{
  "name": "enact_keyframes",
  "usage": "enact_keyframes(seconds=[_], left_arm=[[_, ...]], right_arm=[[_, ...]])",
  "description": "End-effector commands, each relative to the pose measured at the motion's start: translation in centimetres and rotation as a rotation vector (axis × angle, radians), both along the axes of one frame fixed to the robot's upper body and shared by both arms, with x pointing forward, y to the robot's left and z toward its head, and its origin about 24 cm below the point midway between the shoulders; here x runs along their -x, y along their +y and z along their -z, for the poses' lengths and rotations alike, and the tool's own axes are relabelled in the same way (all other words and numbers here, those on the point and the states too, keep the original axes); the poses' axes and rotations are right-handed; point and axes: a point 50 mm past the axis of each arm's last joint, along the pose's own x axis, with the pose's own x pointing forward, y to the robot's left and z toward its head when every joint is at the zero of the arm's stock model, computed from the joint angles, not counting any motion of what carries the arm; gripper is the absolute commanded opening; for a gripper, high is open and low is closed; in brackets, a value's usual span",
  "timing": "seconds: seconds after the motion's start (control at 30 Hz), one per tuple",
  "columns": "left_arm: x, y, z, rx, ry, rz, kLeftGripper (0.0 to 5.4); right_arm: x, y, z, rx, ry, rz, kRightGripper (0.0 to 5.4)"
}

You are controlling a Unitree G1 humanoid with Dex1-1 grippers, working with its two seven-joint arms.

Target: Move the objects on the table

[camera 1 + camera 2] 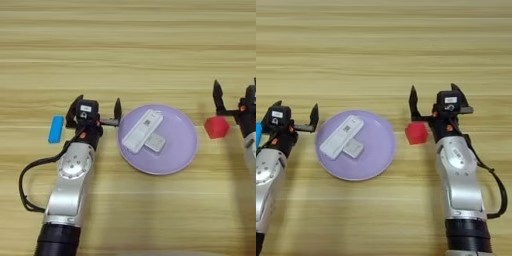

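On the wooden table (pixel 125 40) a purple plate (pixel 184 150) holds the long white stick (pixel 142 131) with its label, lying slantwise, and the small pale grey block (pixel 155 143) touching its lower right side. My left gripper (pixel 98 104) stands open just left of the plate, with nothing between its fingers. The red cube (pixel 416 133) sits on the table right of the plate. It is close beside the left finger of my right gripper (pixel 434 95), which is open and holds nothing.
A small blue block (pixel 56 129) lies on the table to the left of my left gripper. A black cable loops beside each forearm. Bare wood stretches across the far half of the table.
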Motion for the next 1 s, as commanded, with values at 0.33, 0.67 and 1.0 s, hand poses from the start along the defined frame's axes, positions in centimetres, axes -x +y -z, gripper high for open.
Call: enact_keyframes(seconds=[0.33,0.67,1.0], left_arm=[[2.4,4.4,2.5,-0.096,0.099,-0.162,5.38],[3.7,6.3,2.4,-0.112,0.094,-0.233,5.38],[3.5,7.1,3.8,-0.114,0.156,-0.252,5.38]], right_arm=[[-0.4,-2.5,-0.9,-0.017,-0.024,0.098,5.40],[-0.5,-2.3,-0.8,-0.021,-0.020,0.093,5.40],[-0.4,-2.1,-0.9,-0.021,-0.019,0.086,5.40]])
